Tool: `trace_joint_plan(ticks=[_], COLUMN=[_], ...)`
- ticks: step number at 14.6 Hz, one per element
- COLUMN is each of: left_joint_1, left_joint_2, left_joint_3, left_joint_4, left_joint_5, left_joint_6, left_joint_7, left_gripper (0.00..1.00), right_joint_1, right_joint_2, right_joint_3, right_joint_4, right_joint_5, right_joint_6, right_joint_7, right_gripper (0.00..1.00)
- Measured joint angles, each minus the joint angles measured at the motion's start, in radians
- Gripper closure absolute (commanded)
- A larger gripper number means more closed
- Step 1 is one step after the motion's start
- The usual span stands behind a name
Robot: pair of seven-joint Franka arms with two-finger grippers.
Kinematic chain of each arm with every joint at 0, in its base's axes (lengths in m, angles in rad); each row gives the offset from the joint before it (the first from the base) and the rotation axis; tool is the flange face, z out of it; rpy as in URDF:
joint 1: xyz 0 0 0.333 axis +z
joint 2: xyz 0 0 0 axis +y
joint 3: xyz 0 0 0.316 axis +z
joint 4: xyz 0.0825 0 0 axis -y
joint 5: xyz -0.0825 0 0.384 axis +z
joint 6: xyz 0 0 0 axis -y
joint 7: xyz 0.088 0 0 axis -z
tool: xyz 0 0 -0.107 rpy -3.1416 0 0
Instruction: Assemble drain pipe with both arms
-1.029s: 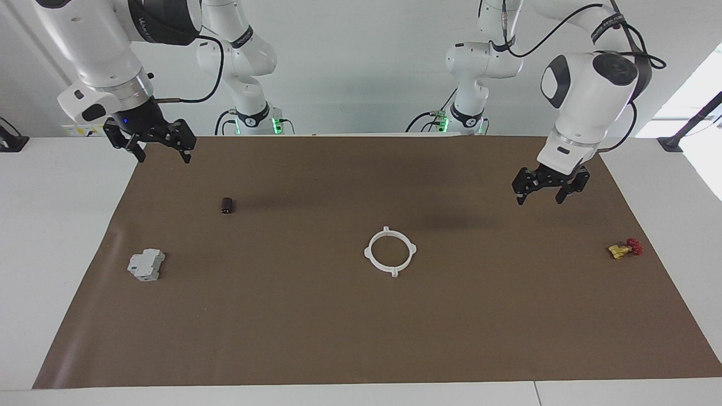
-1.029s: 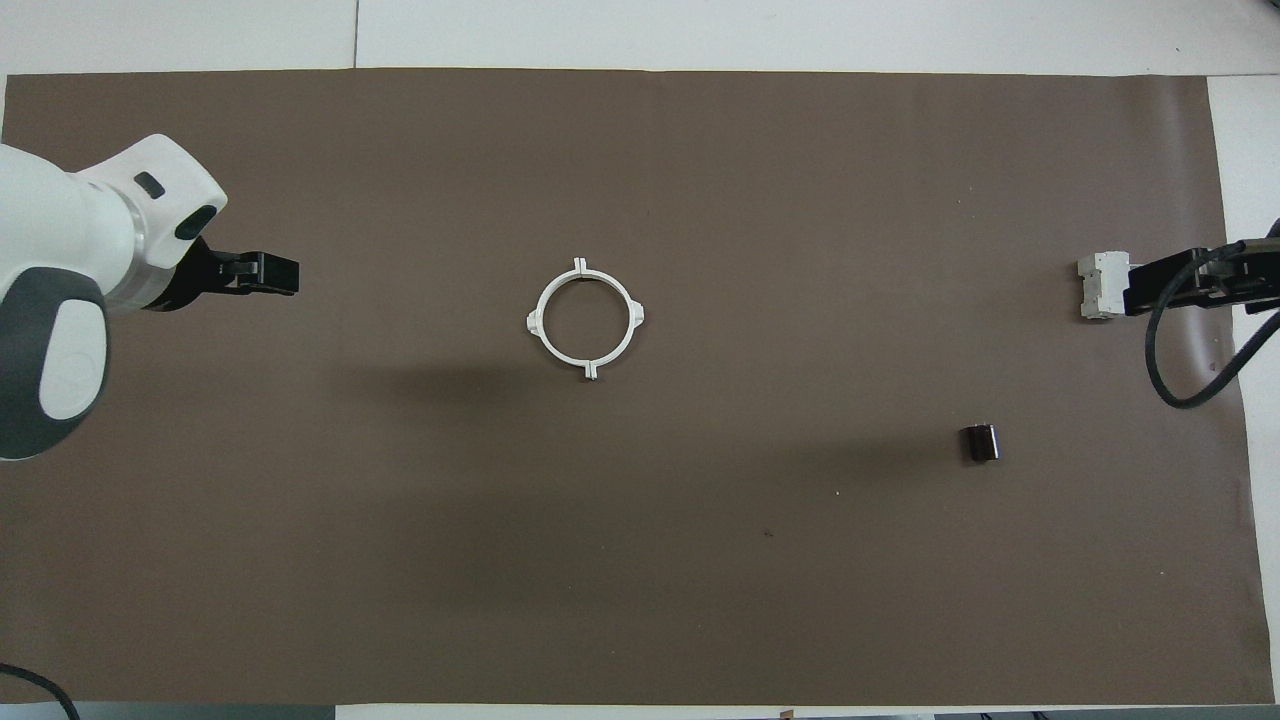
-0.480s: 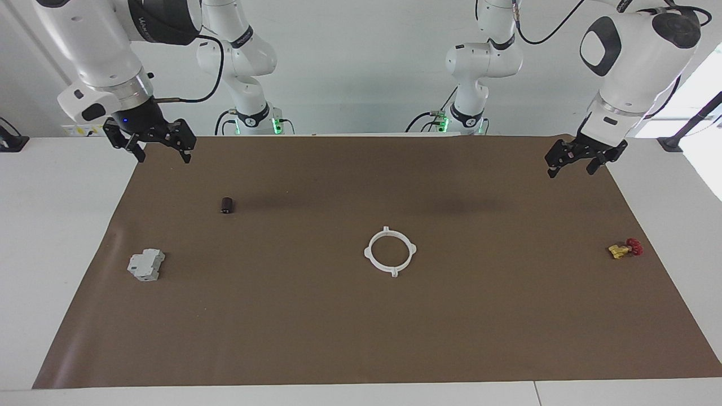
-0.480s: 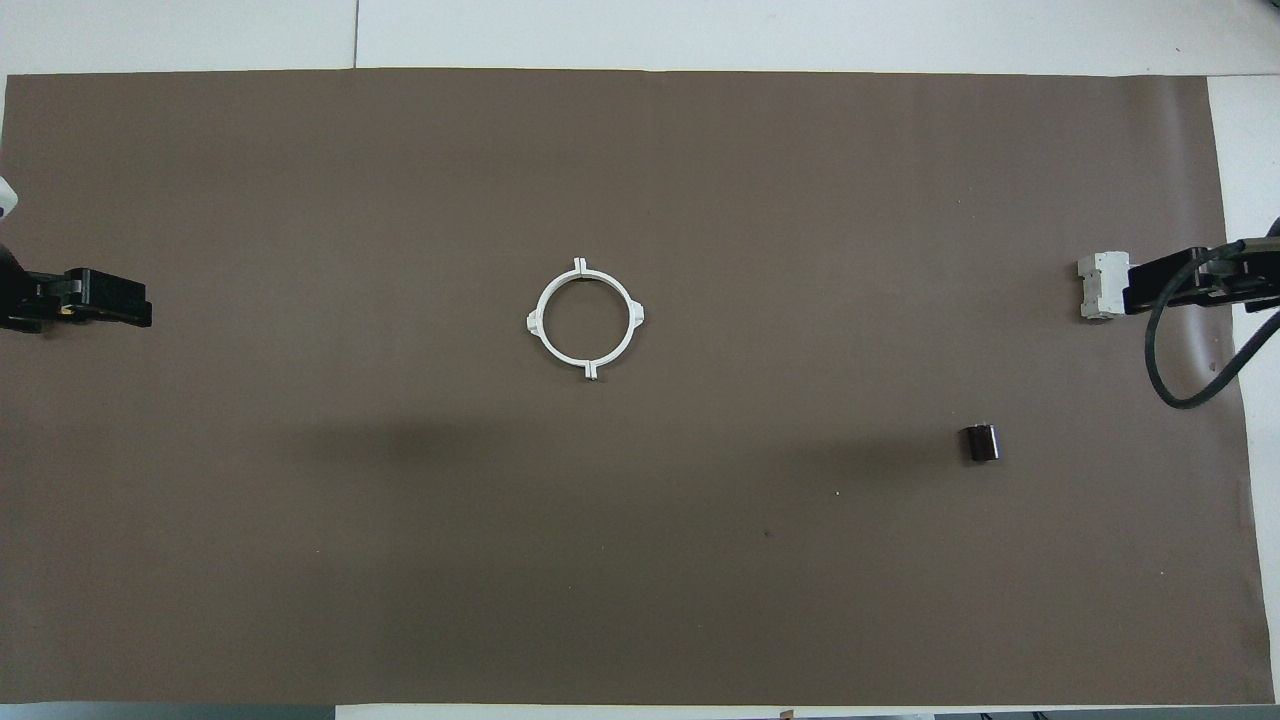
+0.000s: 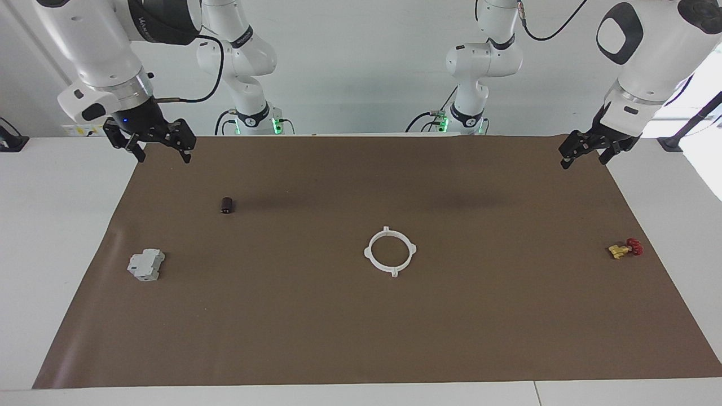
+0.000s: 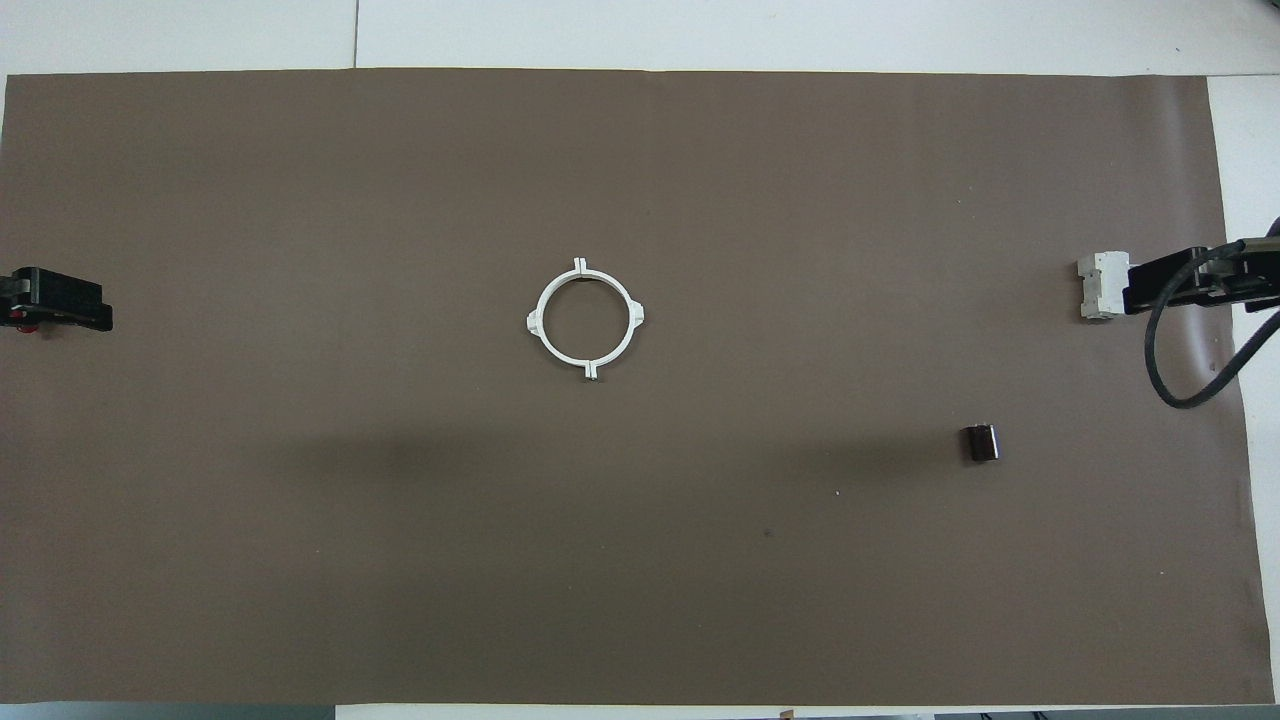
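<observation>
A brown paper mat [image 5: 361,316] covers the white table. The left gripper [image 5: 586,152] and right gripper [image 5: 159,148] hang spread, apparently empty, at two and ten o'clock of the joined thin white plastic ring [image 5: 390,251], well apart.

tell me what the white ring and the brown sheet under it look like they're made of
Drain pipe ring: looks like thin moulded plastic, matt white, judging by its even colour, crisp edges and small tabs.
Brown sheet: seems to be paper or thin card, matt brown, with a slight ripple near the grey block; a thin mat cannot be ruled out.
</observation>
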Motion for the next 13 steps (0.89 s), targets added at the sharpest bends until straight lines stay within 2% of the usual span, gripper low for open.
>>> trace_joint_plan(ticks=[13], left_joint_1=[0.053], left_joint_2=[-0.005], left_joint_3=[0.0], left_joint_4=[0.035], left_joint_5=[-0.001], left_joint_6=[-0.028], left_joint_7=[0.04], left_gripper=[0.0], right_joint_1=[0.0], right_joint_2=[0.0], right_joint_3=[0.002], right_joint_4=[0.005], right_joint_5=[0.002], right_joint_6=[0.0], right_joint_7=[0.0], right_gripper=[0.0])
